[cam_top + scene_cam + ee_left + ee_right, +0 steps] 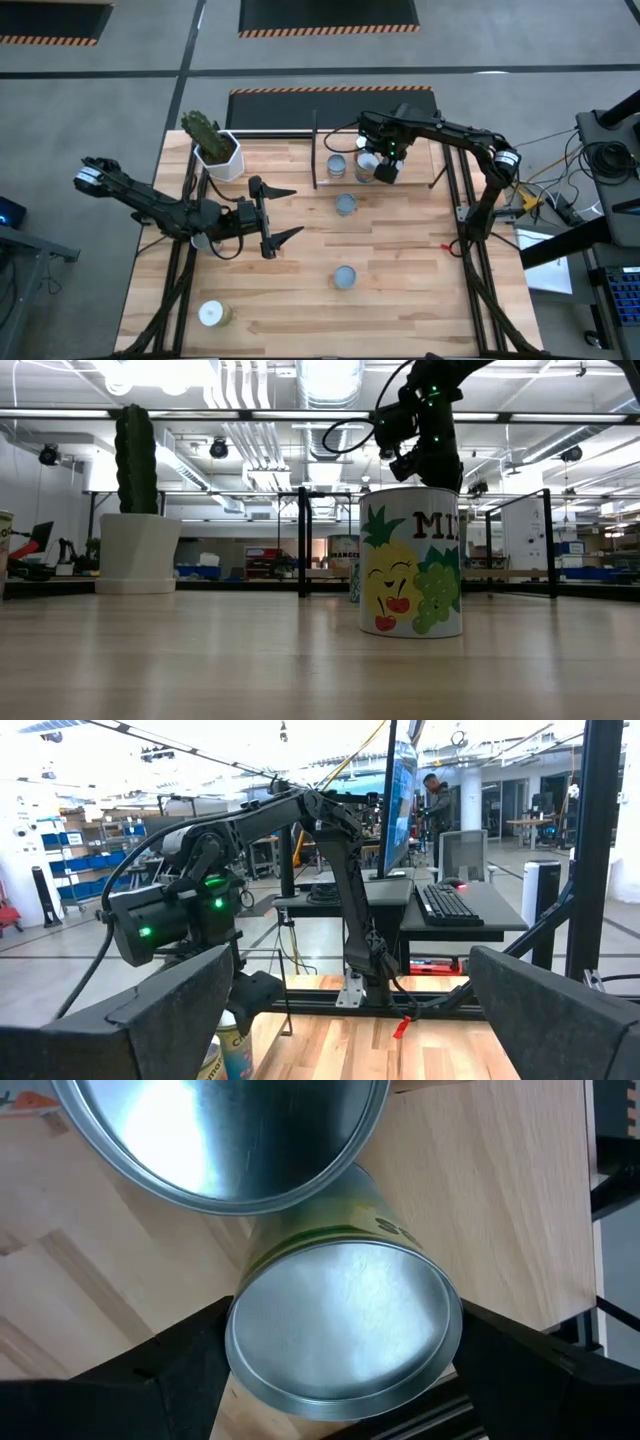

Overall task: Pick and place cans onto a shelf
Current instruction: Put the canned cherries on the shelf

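Shelf (400,160), upper right of the high view, carries several cans; you have the right gripper (385,170) down over the right-hand can (345,1330), fingers set either side of it, whether pressing you cannot tell; four cans remain on the table (420,300): one just below the shelf (346,204), one lower centre (345,277), a white-topped one lower left (210,314), one partly under the left arm; left gripper (275,215) waits mid-left, jaws wide, empty; the low view's fruit-label can hides the middle of the shelf behind it.
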You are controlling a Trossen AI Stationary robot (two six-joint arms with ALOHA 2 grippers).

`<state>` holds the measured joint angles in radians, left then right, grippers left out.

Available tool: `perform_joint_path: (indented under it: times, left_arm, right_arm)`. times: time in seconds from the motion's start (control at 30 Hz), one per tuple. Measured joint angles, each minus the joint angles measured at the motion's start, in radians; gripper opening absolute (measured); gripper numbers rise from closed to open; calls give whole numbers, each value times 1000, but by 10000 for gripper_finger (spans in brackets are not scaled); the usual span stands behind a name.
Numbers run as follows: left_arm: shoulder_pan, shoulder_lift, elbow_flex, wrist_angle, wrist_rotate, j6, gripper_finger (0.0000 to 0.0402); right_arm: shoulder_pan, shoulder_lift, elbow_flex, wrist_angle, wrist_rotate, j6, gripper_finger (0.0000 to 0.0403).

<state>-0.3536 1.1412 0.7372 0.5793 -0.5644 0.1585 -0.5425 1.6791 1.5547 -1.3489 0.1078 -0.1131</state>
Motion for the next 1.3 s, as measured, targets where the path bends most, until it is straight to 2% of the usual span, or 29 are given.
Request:
perform_joint_path:
  times: [0.67,0.97,1.3]
  left_arm:
    - [0,0,0,0,0,0,386]
    - [0,0,0,0,0,0,386]
    - [0,0,0,1,0,0,386]
  right_arm:
    - [0,0,2,-2,-2,-15,320]
    - [0,0,2,-3,-2,-15,355]
    - [0,-2,25,-12,-2,-28,359]
